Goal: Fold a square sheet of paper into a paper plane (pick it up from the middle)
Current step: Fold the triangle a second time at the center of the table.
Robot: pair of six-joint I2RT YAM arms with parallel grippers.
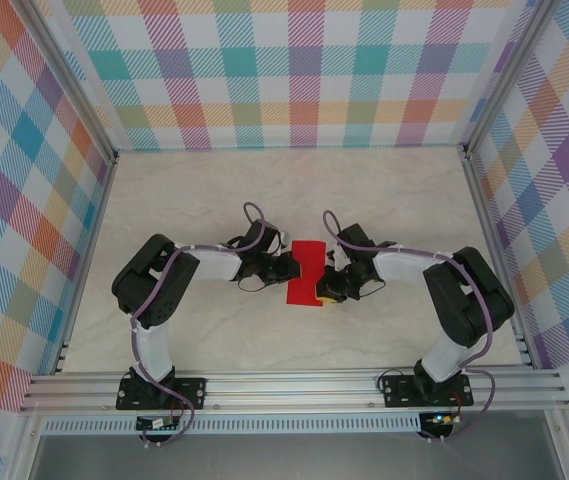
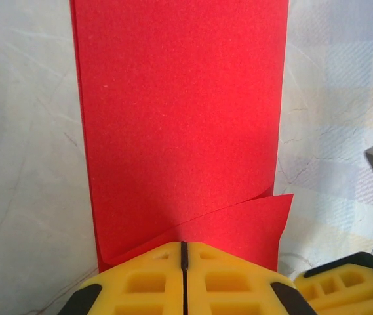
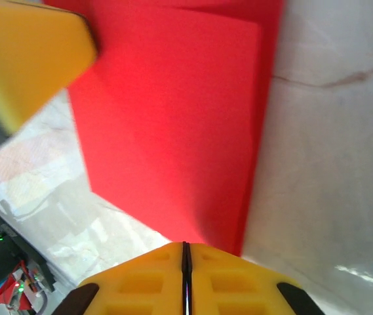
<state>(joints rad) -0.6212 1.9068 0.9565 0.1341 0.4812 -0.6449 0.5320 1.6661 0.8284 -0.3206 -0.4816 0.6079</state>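
Worktop: your pale marbled worktop (image 1: 194, 200) sits inside checked walls, with bare surface on every side of the work and most of it towards the far edge.
Paper: the square sheet of thin bright red paper (image 1: 310, 256) lies at the worktop's middle, doubled into a strip. Its long axis runs from near edge to far edge.
Left gripper: the left gripper (image 1: 290, 268) is at the strip's left edge with its jaws shut. A loose flap lifts at its tips, but you cannot tell whether a layer is nipped.
Right gripper: the right gripper (image 1: 330, 290) is at the right edge, slightly nearer you, closed to a seam. Whether it has hold of the paper is unclear.
Key relation: the strip lies between both grippers, equally near each. I judge the next crease should run diagonally across its near end.
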